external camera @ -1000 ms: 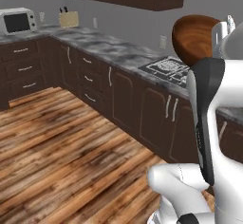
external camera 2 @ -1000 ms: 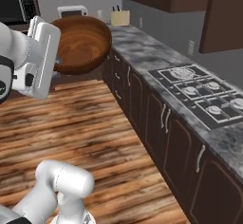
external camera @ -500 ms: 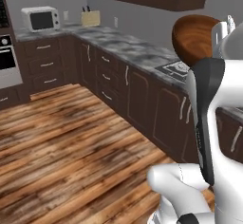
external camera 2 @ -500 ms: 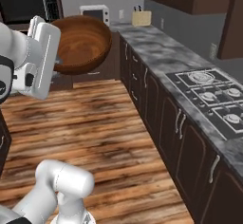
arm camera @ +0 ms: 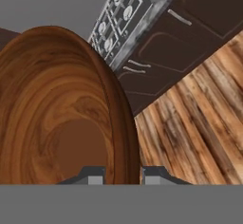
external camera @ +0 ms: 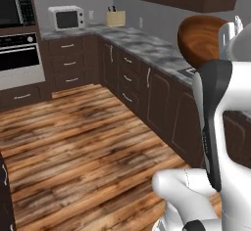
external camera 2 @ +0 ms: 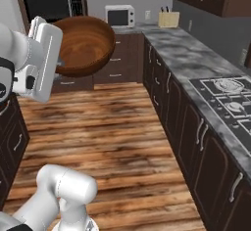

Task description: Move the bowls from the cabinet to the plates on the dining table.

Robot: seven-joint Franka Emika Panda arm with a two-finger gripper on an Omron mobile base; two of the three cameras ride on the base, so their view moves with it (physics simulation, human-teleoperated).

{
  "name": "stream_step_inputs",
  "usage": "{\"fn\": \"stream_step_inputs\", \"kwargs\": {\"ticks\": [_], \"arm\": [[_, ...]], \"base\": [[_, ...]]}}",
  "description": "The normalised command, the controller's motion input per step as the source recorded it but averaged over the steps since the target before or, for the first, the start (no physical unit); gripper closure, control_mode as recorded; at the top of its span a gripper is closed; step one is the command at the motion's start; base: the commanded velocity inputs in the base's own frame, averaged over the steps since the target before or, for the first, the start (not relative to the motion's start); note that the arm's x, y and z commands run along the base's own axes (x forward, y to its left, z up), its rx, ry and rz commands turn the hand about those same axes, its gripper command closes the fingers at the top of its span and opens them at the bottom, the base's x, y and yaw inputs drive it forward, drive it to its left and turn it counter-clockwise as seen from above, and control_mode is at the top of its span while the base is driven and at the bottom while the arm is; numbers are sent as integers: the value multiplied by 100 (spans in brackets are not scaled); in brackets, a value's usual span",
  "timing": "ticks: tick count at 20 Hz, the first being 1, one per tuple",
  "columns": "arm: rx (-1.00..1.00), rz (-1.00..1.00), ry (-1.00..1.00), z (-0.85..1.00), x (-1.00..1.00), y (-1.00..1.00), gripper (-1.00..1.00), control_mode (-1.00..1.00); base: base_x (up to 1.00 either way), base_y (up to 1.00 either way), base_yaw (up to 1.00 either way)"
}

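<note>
Bowl (arm camera: pixel 61 109) rim between jaws, aloft

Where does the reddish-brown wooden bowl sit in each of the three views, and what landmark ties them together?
Left base view: wooden bowl upper right, above the arm's dark joint.
Right base view: bowl upper left, beside the white hand, its hollow facing the camera.
Hand view: bowl across the left half, its rim between the jaws.
Shared landmark: gas hob, right of centre in the right base view, top centre in the hand view.

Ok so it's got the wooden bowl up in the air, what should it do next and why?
Probably keep carrying: the gripper is clamped on the wooden bowl's rim, held high over the wood floor beside the hob counter, with no dining table or plates nearby, so the base should drive on.
</note>
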Motion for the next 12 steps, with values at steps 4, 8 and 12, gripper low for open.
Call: {"fn": "stream_step_inputs", "kwargs": {"ticks": [4, 8, 12], "arm": [[0, 0, 0, 0, 0, 0, 100, 100], [0, 0, 0, 0, 0, 0, 100, 100], [0, 0, 0, 0, 0, 0, 100, 100]], "base": [[0, 0, 25], [-19, 8, 18], [-24, 14, 15]]}}
